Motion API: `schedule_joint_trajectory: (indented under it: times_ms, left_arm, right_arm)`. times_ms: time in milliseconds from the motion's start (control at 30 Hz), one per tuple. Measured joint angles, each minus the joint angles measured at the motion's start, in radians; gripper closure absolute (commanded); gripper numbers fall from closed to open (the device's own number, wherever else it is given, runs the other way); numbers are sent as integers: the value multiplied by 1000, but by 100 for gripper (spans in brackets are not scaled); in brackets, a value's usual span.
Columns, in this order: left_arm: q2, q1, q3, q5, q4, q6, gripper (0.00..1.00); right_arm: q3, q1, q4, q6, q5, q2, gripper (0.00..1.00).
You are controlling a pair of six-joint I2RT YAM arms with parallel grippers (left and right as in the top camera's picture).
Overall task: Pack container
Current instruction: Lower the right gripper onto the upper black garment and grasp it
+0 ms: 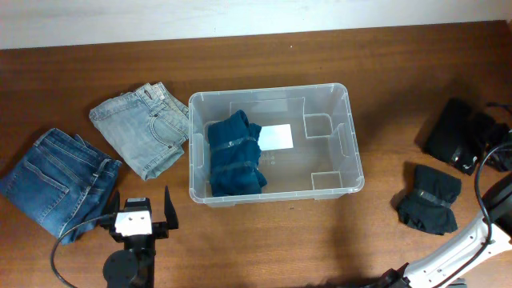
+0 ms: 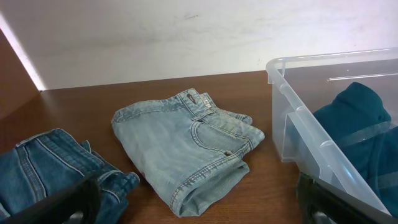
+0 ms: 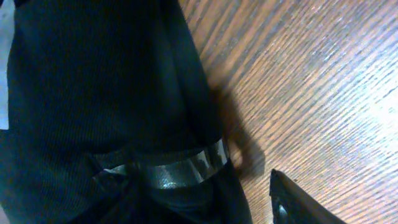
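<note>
The clear plastic container [image 1: 349, 128] stands mid-table and holds a dark teal folded garment [image 1: 235, 154] bound with a clear band, next to a white label on its base. Its far left corner shows in the left wrist view [image 2: 292, 118]. My left gripper [image 1: 142, 200] is open and empty just in front of the bin's left corner, with its fingers spread wide in the left wrist view [image 2: 196, 199]. My right gripper [image 3: 186, 208] is open, pressed close over a black banded bundle [image 3: 106, 93] at the far right [image 1: 454, 134]; only one finger shows.
Light blue folded jeans [image 1: 142, 128] lie left of the bin and show in the left wrist view [image 2: 186, 146]. Dark blue jeans [image 1: 54, 180] lie at the far left. A second black bundle [image 1: 430, 198] lies right of the bin.
</note>
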Motion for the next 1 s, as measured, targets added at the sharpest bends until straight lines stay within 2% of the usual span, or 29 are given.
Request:
schedule_joint_trajectory:
  times_ms: [267, 333, 400, 500, 700, 900, 1000]
  left_arm:
    - [0, 0, 0, 0, 0, 0, 0]
    - [0, 0, 0, 0, 0, 0, 1]
    - [0, 0, 0, 0, 0, 0, 0]
    - [0, 0, 0, 0, 0, 0, 1]
    - [0, 0, 0, 0, 0, 0, 0]
    - [0, 0, 0, 0, 0, 0, 1]
    - [0, 0, 0, 0, 0, 0, 1]
  right_arm:
    - [-31, 3, 39, 1, -5, -3, 44]
    - [-49, 3, 58, 0, -9, -12, 49]
    - [-62, 3, 71, 6, -18, -18, 62]
    - [-80, 4, 91, 10, -54, -24, 75]
    - [-82, 4, 83, 19, -82, -25, 82]
    - [-80, 3, 18, 30, -168, -25, 96]
    - [-73, 3, -21, 26, -200, -25, 96]
